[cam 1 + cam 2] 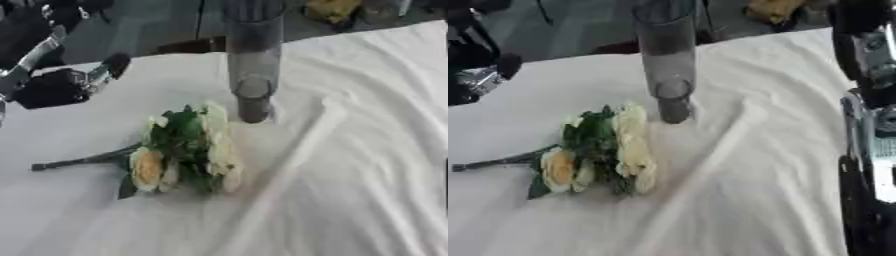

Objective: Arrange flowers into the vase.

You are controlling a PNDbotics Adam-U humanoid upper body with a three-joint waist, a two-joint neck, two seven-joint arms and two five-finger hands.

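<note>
From my seat nothing of the arranging looks done yet. The bunch of cream and pale-yellow artificial flowers with dark green leaves (185, 150) lies flat on the white wrinkled tablecloth (350, 165), a little to seven o'clock of the picture's centre, its blooms bundled together and its thin dark stem (79, 161) running out toward nine o'clock. The tall, narrow, grey translucent vase (253, 65) stands upright at about one o'clock from the flowers, its base near the topmost blooms but apart from them; I see no stems or blooms inside it, though its upper part runs out of the top of the view, so I may be missing something there. My left hand (66, 85), black with silver joints, hovers at ten o'clock, well apart from the bunch and above the cloth's far edge; it holds nothing, and its fingers look loosely bent, though the view is too blurred for me to say whether they are released or clenched. My right arm (868, 125) shows only as a dark and silver column down the three o'clock edge of the right eye view, the hand itself out of sight. By my judgement the whole job remains: reach the stem, grasp it, lift the bunch upright, and lower the stem into the vase mouth.
</note>
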